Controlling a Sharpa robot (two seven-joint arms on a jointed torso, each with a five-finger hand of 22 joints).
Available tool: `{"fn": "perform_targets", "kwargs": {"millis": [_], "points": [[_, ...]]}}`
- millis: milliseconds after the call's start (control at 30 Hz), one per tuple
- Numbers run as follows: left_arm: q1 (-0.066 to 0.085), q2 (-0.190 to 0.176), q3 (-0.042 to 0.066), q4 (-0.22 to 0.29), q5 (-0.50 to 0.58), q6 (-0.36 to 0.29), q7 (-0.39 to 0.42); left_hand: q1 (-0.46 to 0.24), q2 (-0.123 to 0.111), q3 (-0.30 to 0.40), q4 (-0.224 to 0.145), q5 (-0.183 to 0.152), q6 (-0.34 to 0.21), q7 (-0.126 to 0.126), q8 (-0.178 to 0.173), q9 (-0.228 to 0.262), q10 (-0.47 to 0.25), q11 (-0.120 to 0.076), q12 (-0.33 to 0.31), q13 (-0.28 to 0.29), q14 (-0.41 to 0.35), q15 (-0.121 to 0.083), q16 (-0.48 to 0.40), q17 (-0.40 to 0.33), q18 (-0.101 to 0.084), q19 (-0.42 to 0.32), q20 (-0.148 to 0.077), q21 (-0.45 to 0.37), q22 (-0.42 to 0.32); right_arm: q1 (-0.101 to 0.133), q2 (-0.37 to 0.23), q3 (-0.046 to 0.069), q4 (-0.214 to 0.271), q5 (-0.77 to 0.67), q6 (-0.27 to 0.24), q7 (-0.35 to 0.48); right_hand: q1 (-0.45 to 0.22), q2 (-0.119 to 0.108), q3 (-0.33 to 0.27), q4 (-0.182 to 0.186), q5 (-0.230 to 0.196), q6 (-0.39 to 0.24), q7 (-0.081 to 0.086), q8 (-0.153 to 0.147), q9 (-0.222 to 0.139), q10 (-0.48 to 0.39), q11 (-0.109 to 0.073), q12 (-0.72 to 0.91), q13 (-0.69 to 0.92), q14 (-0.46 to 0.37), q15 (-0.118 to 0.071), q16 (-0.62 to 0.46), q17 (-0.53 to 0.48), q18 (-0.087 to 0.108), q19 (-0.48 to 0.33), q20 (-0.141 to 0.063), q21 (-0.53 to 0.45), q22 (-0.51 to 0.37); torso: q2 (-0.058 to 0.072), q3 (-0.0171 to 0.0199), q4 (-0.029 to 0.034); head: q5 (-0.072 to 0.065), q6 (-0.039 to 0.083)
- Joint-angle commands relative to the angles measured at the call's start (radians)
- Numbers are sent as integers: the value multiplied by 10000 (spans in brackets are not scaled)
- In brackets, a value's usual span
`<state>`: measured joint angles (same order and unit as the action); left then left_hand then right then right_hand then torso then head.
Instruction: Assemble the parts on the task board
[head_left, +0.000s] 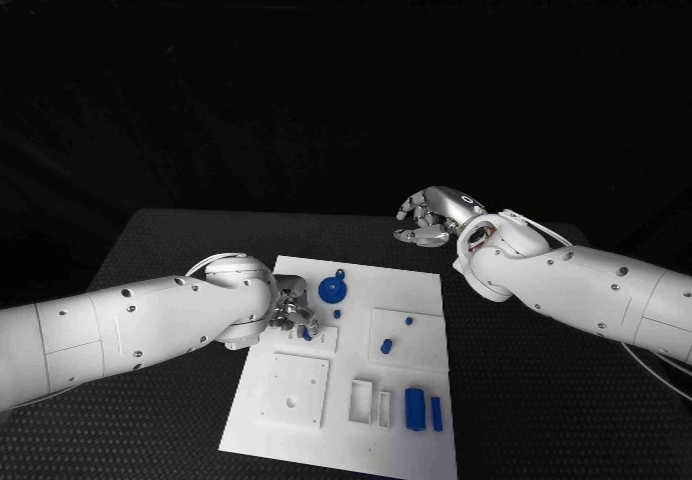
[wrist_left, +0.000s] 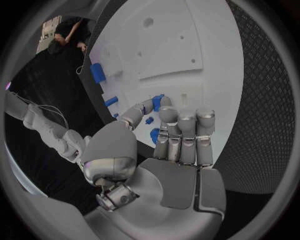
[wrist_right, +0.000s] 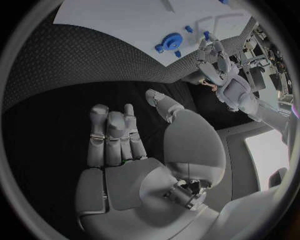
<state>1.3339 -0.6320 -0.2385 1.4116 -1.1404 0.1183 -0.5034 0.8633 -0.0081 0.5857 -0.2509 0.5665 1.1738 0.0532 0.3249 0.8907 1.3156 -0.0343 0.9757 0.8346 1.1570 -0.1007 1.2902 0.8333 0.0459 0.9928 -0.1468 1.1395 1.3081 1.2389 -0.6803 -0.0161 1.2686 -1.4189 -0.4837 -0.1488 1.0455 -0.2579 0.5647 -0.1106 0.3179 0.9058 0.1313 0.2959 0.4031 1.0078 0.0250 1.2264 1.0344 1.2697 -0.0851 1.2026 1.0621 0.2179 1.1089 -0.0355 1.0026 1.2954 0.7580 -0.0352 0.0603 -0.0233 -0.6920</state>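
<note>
**Small stiff parts, left hand low over the board**

Nearest you, at the front edge of the task board (head_left: 267, 425), stand two blue bars (head_left: 415, 408), one wide and one thin, side by side. Treat them as light, rigid plastic, probably smooth enough to slip; take each across its long sides, near the middle.

Count on the board, head view: two bars; one round blue disc with a small knob (head_left: 333, 290) toward the far edge; three or so small blue pegs (head_left: 387, 346) scattered between, the smallest too tiny to count surely. Take the disc by its rim or knob; the pegs need a fingertip pinch and may roll.

Your left hand (head_left: 293, 312) sits low over the board's left side, fingers (wrist_left: 187, 132) curled down beside a small blue piece (wrist_left: 156, 102); whether it grips that piece, you cannot tell. Your right hand (head_left: 433, 217) hangs over the worktop (head_left: 562, 400) beyond the board's far corner, fingers loosely bent, holding nothing.
</note>
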Motion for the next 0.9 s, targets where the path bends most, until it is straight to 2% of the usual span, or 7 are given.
{"fn": "perform_targets", "kwargs": {"millis": [33, 233, 333, 700, 900], "points": [[-67, 109, -12, 111, -248, 249, 176, 163, 36, 527, -396, 134, 734, -705, -23, -12, 888, -923, -11, -13, 669, -1055, 32, -8, 395, -23, -1244, 60, 171, 1, -10, 5, 17, -115, 131, 2, 83, -7, 62, -10, 44, 6, 56, 69, 12, -15, -9, 38, -11, 50, -1, -60, -7, 439, 38, 7, -29, 14, -2, -2, 0, -5, -4], [-139, 189, -12, 69, -315, 269, 166, 172, 20, 527, -368, 4, 714, -692, -38, -25, 884, -910, -22, -30, 657, -1035, 22, -27, 392, -25, -1238, 69, 163, 1, -13, 5, 26, -119, 132, 3, 85, -7, 66, -13, 53, 7, 56, 70, 12, -15, -9, 40, -13, 51, -1, -60, -7, 439, 39, 8, -29, 15, 6, -1, -2, -19, -12], [-169, 217, -12, 37, -319, 275, 172, 191, 15, 526, -340, -498, 717, -678, -53, -47, 894, -893, -29, -55, 649, -1026, 15, -51, 393, -30, -1234, 68, 148, 1, -18, 5, 38, -120, 134, 8, 86, -8, 67, -15, 56, 7, 56, 70, 12, -15, -9, 40, -15, 51, -1, -61, -7, 439, 39, 8, -29, 16, -1, -2, -6, -24, -15], [-203, 204, -11, 8, -319, 473, 193, 161, -30, 516, -292, -645, 725, -665, -65, -68, 905, -875, -33, -75, 638, -1020, 11, -65, 385, -37, -1226, 62, 139, 1, -26, 5, 31, -120, 142, 18, 79, -15, 66, -15, 57, 5, 57, 69, 11, -16, -8, 41, -18, 51, -1, -62, -7, 439, 39, 10, -29, 17, -3, -4, 3, -45, -45], [-204, 164, -11, -10, -454, 375, 177, 155, -66, 513, -258, -723, 726, -658, -73, -81, 910, -865, -38, -88, 627, -1015, 7, -73, 383, -45, -1223, 55, 133, 1, -34, 5, 33, -119, 141, 17, 63, -21, 60, -9, 55, 3, 58, 68, 10, -17, -7, 42, -21, 50, 1, -63, -8, 439, 38, 12, -30, 17, -1, -4, 5, -38, -40]]}}
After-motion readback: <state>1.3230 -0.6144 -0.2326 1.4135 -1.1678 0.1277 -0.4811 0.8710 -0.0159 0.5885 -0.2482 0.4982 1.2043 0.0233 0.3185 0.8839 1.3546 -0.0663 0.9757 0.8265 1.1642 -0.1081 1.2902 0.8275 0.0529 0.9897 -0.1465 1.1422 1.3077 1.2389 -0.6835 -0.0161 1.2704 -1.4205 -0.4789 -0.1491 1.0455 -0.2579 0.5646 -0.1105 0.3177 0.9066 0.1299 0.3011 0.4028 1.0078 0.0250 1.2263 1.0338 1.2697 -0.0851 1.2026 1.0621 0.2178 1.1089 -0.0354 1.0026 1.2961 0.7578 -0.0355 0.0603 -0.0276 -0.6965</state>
